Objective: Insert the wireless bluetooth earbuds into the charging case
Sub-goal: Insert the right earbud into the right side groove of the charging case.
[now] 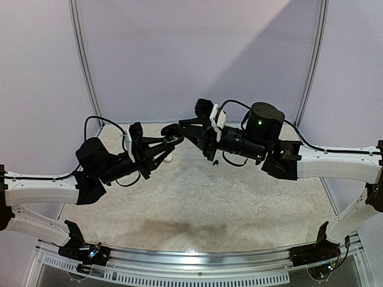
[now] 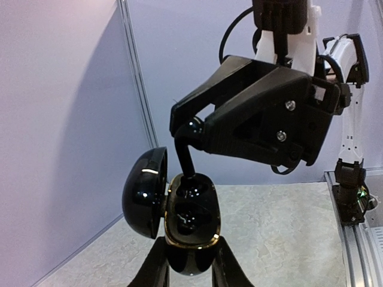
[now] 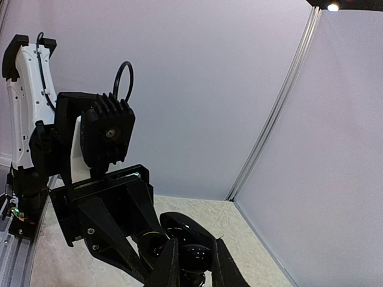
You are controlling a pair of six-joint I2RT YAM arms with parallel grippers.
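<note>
Gaping black case point(image 2: 192, 206), earbud point(image 2: 184, 154) stem inside

The glossy black case point(image 2: 192, 230) is in the air near the far edge, its lid point(image 2: 145, 192) open sideways. A black earbud point(image 2: 185, 156) has its stem tip at one socket.

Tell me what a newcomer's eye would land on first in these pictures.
The left hand and right hand meet in mid-air above the table. The left grips a glossy black charging case, its lid swung open to one side. The right pinches a black earbud whose stem reaches down into the case's upper socket.
</note>
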